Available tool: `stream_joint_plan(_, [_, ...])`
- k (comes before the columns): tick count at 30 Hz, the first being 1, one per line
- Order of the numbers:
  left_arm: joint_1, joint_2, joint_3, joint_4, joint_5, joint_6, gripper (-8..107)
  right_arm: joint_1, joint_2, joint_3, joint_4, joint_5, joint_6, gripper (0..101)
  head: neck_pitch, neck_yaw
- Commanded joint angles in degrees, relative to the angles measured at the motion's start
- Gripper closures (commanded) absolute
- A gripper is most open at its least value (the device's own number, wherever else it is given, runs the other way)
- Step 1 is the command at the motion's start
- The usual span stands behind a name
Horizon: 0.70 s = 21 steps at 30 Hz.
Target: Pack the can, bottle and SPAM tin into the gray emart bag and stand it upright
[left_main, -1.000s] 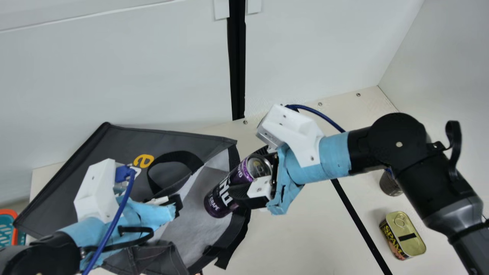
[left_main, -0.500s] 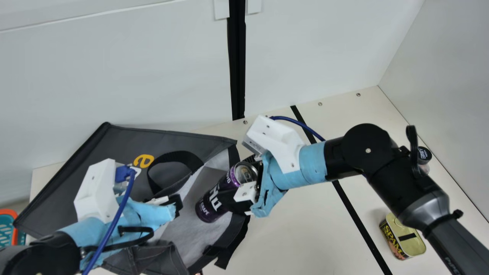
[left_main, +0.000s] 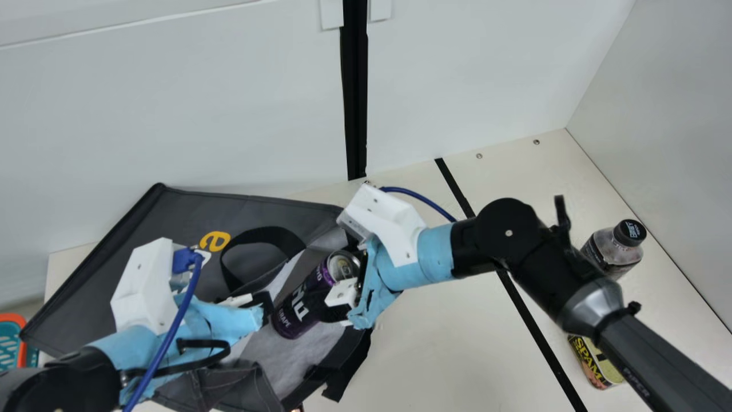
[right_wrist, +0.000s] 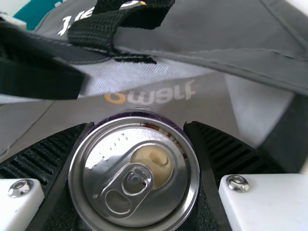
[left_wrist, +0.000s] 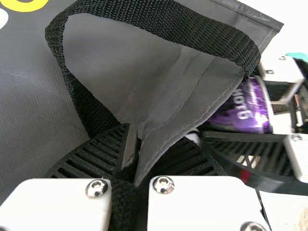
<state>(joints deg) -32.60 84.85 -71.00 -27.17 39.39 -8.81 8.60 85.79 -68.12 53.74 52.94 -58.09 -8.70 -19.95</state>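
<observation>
My left gripper (left_main: 260,303) is at the gray bag (left_main: 171,223) in the main view; in the left wrist view the left gripper (left_wrist: 137,154) is shut on the bag's rim beside its black handle. The bag lies on its side, mouth open toward the right. My right gripper (left_main: 337,286) holds the purple can (left_main: 300,306) at the mouth, bottom end leading in. In the right wrist view the right gripper (right_wrist: 137,154) has both fingers against the can (right_wrist: 134,178). The bottle (left_main: 615,246) stands at the right, the SPAM tin (left_main: 595,363) nearer, partly behind the right arm.
An orange and teal basket (left_main: 23,337) is at the far left edge. White walls rise behind the table (left_main: 446,355) and at its right. A black strip (left_main: 543,343) crosses the tabletop between the bag and the bottle and tin.
My right gripper has moved left and slightly nearer with the can, farther into the bag's mouth. The right arm uncovered the bottle and now partly covers the SPAM tin. My left arm stayed still.
</observation>
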Motion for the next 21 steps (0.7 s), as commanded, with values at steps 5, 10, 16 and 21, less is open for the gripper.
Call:
stream_joint_plan(5, [0.00, 0.00, 0.00, 0.00, 0.00, 0.00, 107, 2.10, 2.18, 0.33, 1.54, -2.13, -0.53, 101, -1.30, -0.05])
stream_joint_plan(10, [0.00, 0.00, 0.00, 0.00, 0.00, 0.00, 107, 3.62, 4.00, 0.41, 2.38, -3.50, -0.87, 101, -1.30, -0.05])
stream_joint_plan(16, [0.00, 0.00, 0.00, 0.00, 0.00, 0.00, 107, 5.04, 6.12, 0.06, 2.73, -4.79, -0.97, 101, -1.30, -0.05])
stream_joint_plan(21, [0.00, 0.00, 0.00, 0.00, 0.00, 0.00, 107, 5.87, 7.85, -0.55, 2.98, -5.57, -1.20, 101, -1.30, -0.05])
